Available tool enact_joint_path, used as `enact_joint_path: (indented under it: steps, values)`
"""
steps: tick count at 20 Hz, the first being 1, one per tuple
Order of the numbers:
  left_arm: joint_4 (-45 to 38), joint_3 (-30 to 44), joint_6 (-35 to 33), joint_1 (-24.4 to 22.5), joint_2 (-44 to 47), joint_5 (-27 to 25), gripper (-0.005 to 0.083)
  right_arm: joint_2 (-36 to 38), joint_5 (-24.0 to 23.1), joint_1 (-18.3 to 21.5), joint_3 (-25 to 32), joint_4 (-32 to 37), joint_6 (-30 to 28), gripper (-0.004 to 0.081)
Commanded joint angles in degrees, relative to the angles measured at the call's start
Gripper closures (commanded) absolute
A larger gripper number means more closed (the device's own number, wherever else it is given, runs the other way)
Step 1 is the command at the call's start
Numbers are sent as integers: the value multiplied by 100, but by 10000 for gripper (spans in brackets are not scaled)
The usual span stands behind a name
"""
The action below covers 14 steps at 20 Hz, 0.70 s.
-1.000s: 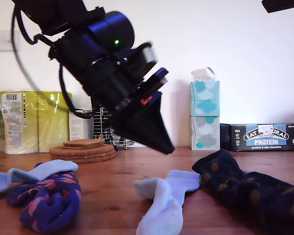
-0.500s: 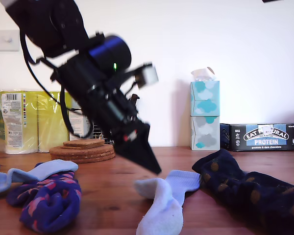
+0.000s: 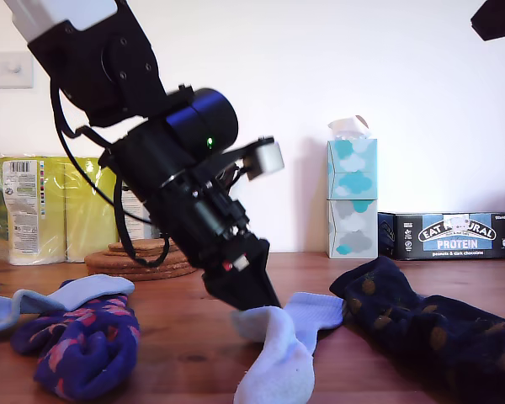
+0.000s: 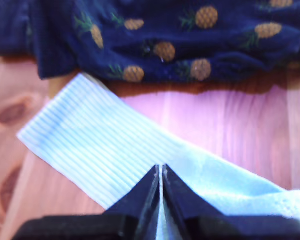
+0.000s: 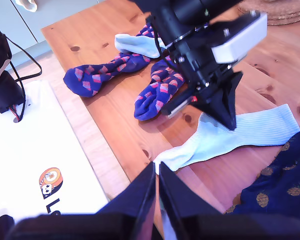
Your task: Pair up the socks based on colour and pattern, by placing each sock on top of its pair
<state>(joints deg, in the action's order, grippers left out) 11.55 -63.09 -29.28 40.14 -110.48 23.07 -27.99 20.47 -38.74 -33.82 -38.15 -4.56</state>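
Observation:
My first gripper (image 3: 265,305) (image 4: 161,170) (image 5: 230,122) is shut, and its tip rests on a pale blue sock (image 3: 278,353) (image 4: 90,145) (image 5: 250,130) lying flat on the wooden table. Just beyond that sock lies a dark navy sock (image 3: 421,324) (image 4: 165,35) (image 5: 280,195) with orange-yellow spots. Two blue-purple socks with pink-red diamonds (image 3: 84,345) (image 5: 105,70) lie at the exterior view's left, with a second pale blue sock (image 3: 59,296) (image 5: 135,45) on top of them. My second gripper (image 5: 156,170) hangs high above the table, shut and holding nothing.
Along the back wall stand cork mats (image 3: 143,257), stacked tissue boxes (image 3: 352,198), a protein bar box (image 3: 454,234) and yellow packs (image 3: 50,206). The second wrist view shows the table edge (image 5: 115,170) with a white sheet (image 5: 40,150) below it. A dark arm part (image 3: 497,17) shows in the exterior view's top right.
The first arm has come down, its shut tip dropping from above the table onto the pale blue sock. The socks have not moved.

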Motion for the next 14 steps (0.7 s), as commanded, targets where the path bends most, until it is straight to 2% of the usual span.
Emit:
enact_joint_path:
  steps: [1,8,14]
  values:
    - [-92,55,291,55,-168,-94,795,2,11,-26,109,61,4,783]
    - [-92,55,1762,221,-170,-328,795,2,-9,-24,109,61,0,783]
    - [-50,55,2065,348,-337,-1071,795,2,-7,-24,109,57,-9,783]
